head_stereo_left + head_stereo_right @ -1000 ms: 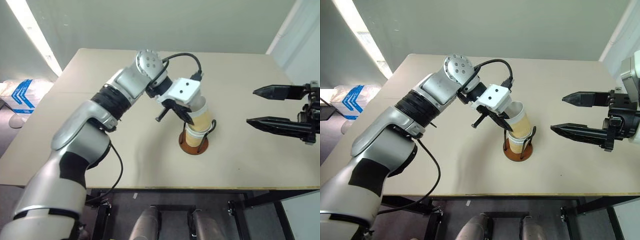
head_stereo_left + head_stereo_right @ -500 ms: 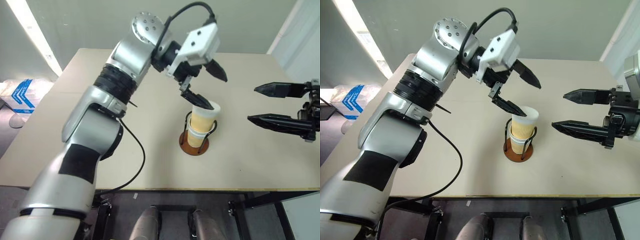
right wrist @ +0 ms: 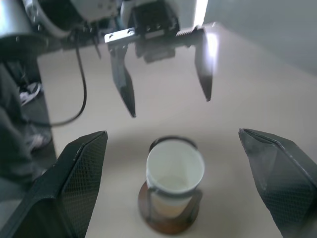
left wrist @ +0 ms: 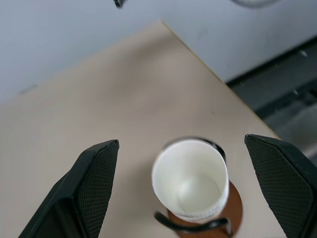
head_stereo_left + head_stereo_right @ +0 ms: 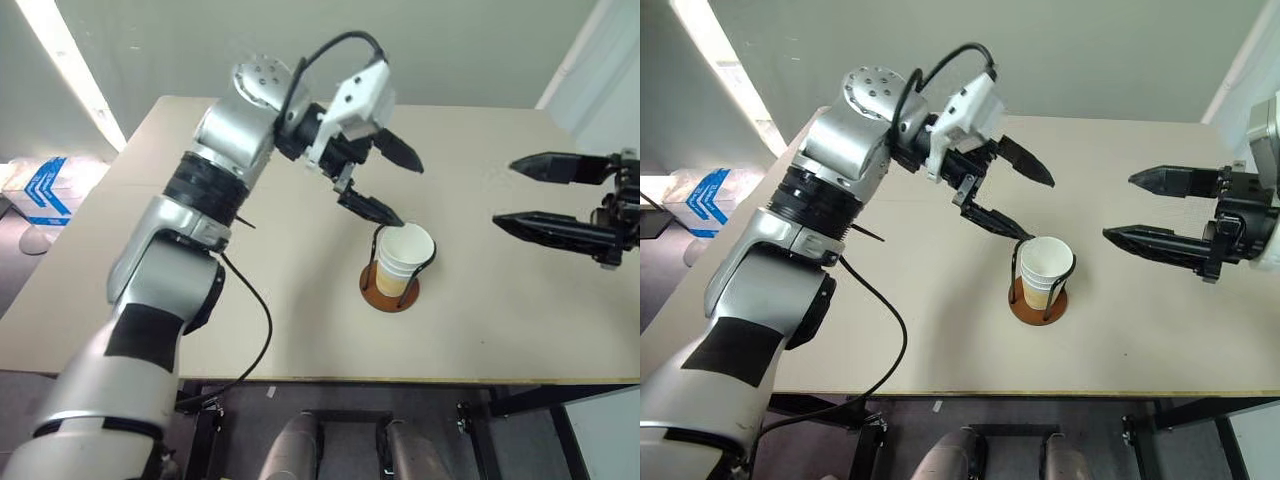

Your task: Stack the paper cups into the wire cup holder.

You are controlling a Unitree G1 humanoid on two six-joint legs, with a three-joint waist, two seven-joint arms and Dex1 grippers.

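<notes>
From my seat at the controls, the nearest thing worth mentioning is the wire cup holder [image 5: 391, 288], sitting toward the front edge of the beige table [image 5: 180, 300], roughly in the middle of it. Its reddish-brown disc base is flat on the tabletop and the thin black wire loops rise on either side of the paper cups [image 5: 404, 255], which are nested one inside the other in there. I can see the white inside of the top cup and a strip of tan-yellow wall below its rim (can't count how many are in the stack from these angles). The stack looks upright and seated between the loops.

Just behind and above that is my left gripper [image 5: 393, 186], fingers spread wide with nothing between them. It hangs over the table up and to the left of the cups, and its lower fingertip sits close to the cup rim without, as far as I can tell, touching it.

Off to the right, well apart from the holder, my right gripper [image 5: 528, 193] is also spread wide and empty, pointing in toward the cups.

Far end of the table is bare, with a plain wall [image 5: 300, 40] past it.
</notes>
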